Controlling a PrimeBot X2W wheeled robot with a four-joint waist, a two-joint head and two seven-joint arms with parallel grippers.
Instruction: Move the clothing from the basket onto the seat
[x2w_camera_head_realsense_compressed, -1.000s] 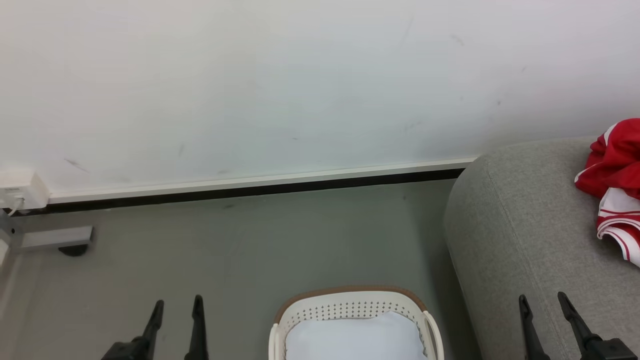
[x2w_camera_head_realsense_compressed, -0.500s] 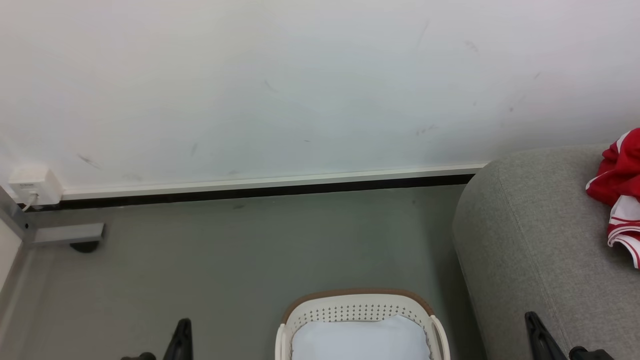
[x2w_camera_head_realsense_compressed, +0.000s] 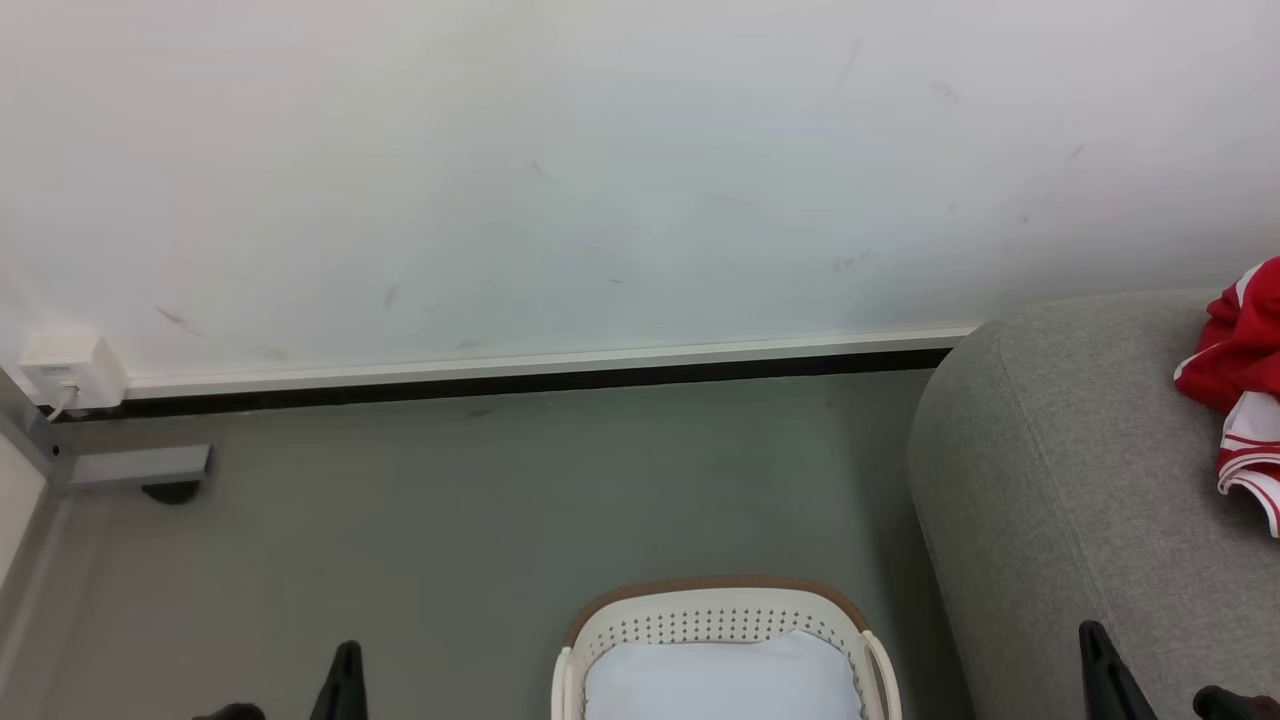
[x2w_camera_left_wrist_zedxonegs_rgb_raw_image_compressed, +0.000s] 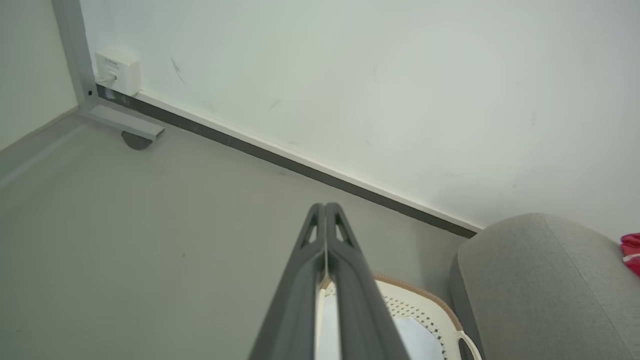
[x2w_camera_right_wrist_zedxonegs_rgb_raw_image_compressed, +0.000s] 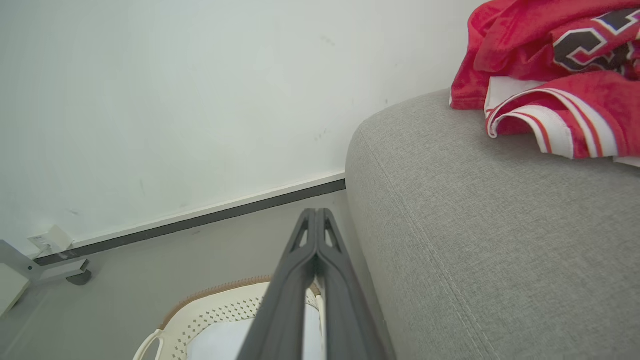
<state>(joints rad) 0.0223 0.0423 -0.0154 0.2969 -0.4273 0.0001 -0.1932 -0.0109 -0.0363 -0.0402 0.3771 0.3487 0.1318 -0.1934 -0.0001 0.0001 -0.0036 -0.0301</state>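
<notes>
- White-blue cloth, the pale garment (x2w_camera_head_realsense_compressed: 722, 680), lies bunched in the basket (x2w_camera_head_realsense_compressed: 700, 622), below the brown rim. It is the only thing I can see inside, and nothing touches it.
- The basket stands on the grey floor (x2w_camera_head_realsense_compressed: 480, 500), just beside the rounded end of the seat (x2w_camera_head_realsense_compressed: 1050, 480).
- A red garment (x2w_camera_head_realsense_compressed: 1240, 370) with white trim already lies on the seat's top, well apart from the basket.
- Changed in the last second: both grippers stood with fingers parted and now sit lower in the head view, though that view has itself shifted a little. Basket and cloth lie as they did.
- The left gripper (x2w_camera_left_wrist_zedxonegs_rgb_raw_image_compressed: 325, 210) now has its two fingers pressed together on nothing, above the floor to the left of the basket.
- The right gripper (x2w_camera_right_wrist_zedxonegs_rgb_raw_image_compressed: 315, 214) is likewise closed on nothing, near the seat's side.
- My reading: no grasp has begun. The pale garment still has to be moved, and a gripper must open again before reaching into the basket.
- Farther out, a white wall box (x2w_camera_head_realsense_compressed: 70, 368) and a grey metal foot (x2w_camera_head_realsense_compressed: 140, 465) sit by the skirting.
</notes>
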